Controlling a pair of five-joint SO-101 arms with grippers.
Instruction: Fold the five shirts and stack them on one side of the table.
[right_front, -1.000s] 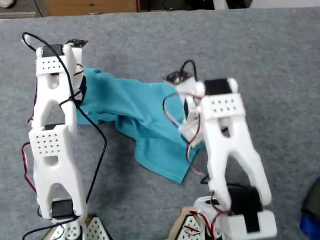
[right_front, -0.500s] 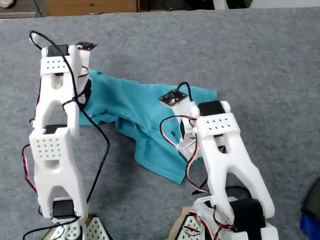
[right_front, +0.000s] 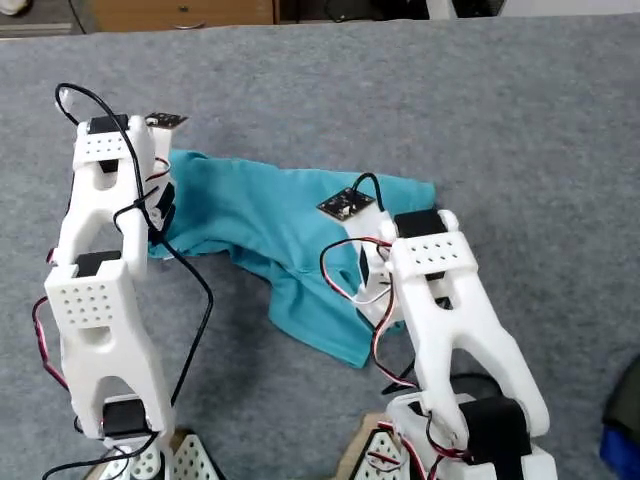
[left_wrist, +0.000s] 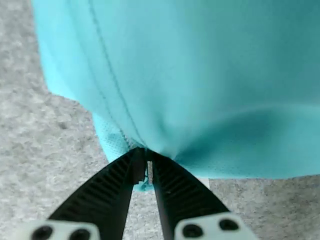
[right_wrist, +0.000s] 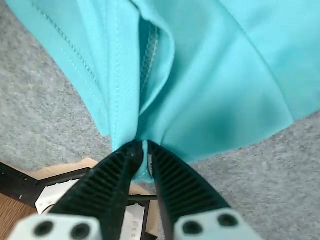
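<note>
As left tool (left_wrist: 146, 161) and right tool (right_wrist: 145, 150) pinch it, the shirt (right_front: 262, 212) bunches.

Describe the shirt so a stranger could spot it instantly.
On the grey felt-covered table, look between the two white plastic arms. A crumpled teal fabric shirt lies there, an edge pinched in each arm's jaws. Only it is teal, amid grey and white.

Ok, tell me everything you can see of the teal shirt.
The teal shirt looks like a thin, soft knit, with stitched hems and a mesh-textured patch near one edge. It is unfolded and crumpled, spread across the grey table between the two arms, with one end trailing toward the arm bases. The left gripper is shut on one bunched edge. The right gripper is shut on another, where the fabric gathers into folds.
</note>
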